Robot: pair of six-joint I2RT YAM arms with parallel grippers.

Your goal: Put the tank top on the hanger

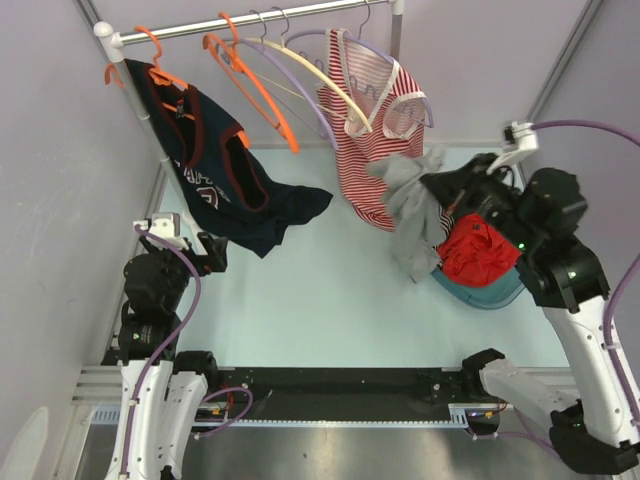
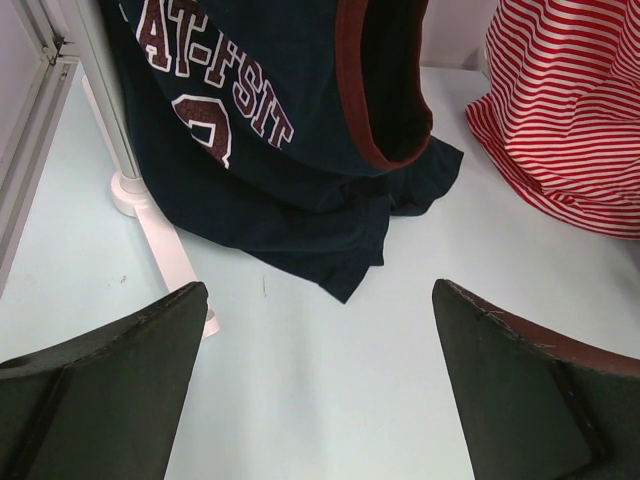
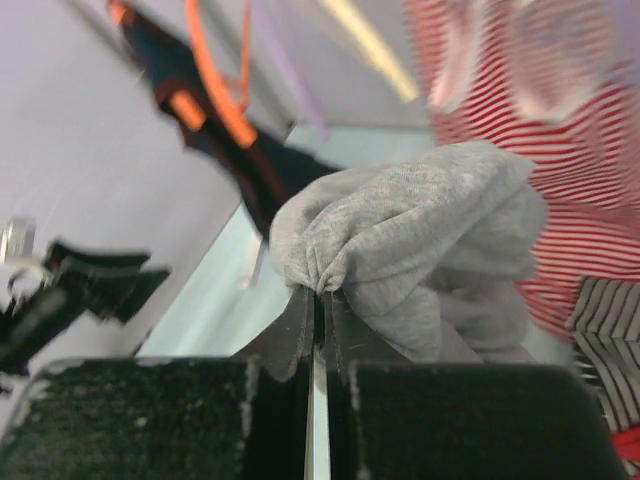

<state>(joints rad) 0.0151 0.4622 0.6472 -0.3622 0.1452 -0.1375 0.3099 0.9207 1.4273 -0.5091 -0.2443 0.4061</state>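
The light grey tank top (image 1: 412, 210) hangs bunched in the air, right of centre and in front of the striped top. My right gripper (image 1: 428, 180) is shut on a pinch of its fabric. In the right wrist view the grey cloth (image 3: 420, 225) bulges just above the closed right gripper (image 3: 322, 293). The cream hanger (image 1: 312, 80) hangs slanted on the rail at the back and shows as a blurred yellow streak (image 3: 375, 45) in that view. My left gripper (image 1: 212, 250) stays low at the left. Open wide, the left gripper (image 2: 320, 288) has only bare table between its fingers.
A navy top with red trim (image 1: 215, 170) (image 2: 280, 130) hangs from an orange hanger and drapes onto the table. A red-and-white striped top (image 1: 365, 150) hangs on a lilac hanger. A teal basket (image 1: 480, 295) holds a red garment (image 1: 478, 250) at the right. The rack post foot (image 2: 130, 190) stands at the left.
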